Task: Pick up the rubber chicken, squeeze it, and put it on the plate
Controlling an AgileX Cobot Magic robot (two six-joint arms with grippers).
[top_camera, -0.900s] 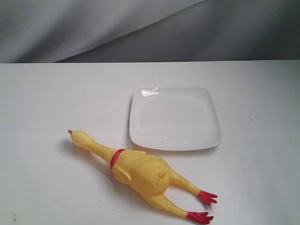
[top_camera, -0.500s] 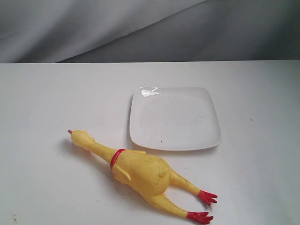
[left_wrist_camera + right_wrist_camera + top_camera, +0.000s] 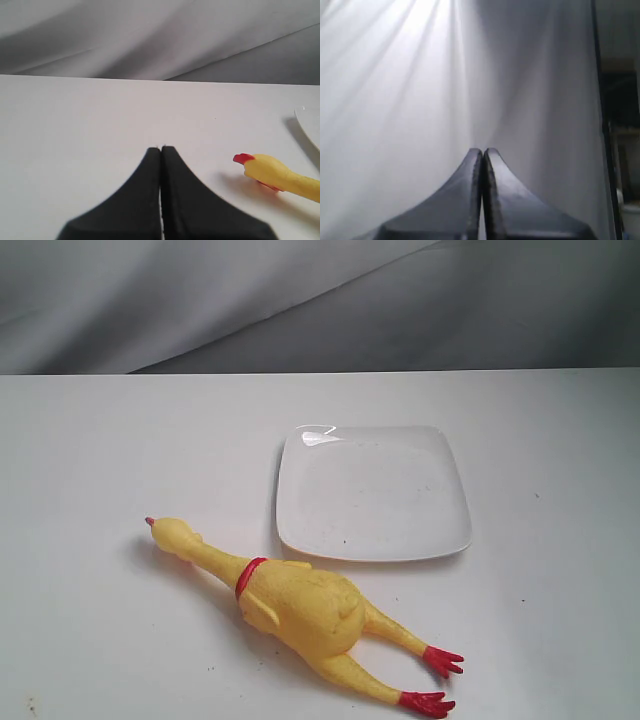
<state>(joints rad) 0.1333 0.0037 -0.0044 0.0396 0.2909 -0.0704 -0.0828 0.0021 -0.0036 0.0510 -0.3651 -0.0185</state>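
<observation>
1. Exterior view, nearest edge: the rubber chicken (image 3: 300, 610) lies flat on the white worktop (image 3: 100, 460), head to the left and red feet to the right. It is just short of the plate (image 3: 372, 495) and not touching it. Neither arm shows here.
2. Left wrist view: the left end effector (image 3: 161, 150) hangs over bare worktop, fingers pressed together on nothing, with the chicken's head off to one side. It must spread before closing in, or it will likely only shove the toy.
3. A grip on the thin neck could let the fat body swing or slip free. The middle looks the safer hold, and the place to squeeze.
4. Farther back, the plate is glossy with a shallow rim and looks shorter than the chicken. Set down off-centre, the toy may overhang and roll off, or push the plate along.
5. Nothing stands between toy and plate.
6. Right wrist view: the right end effector (image 3: 483, 151), likewise clenched and empty, faces only the grey cloth (image 3: 200, 300) hanging behind the worktop.
</observation>
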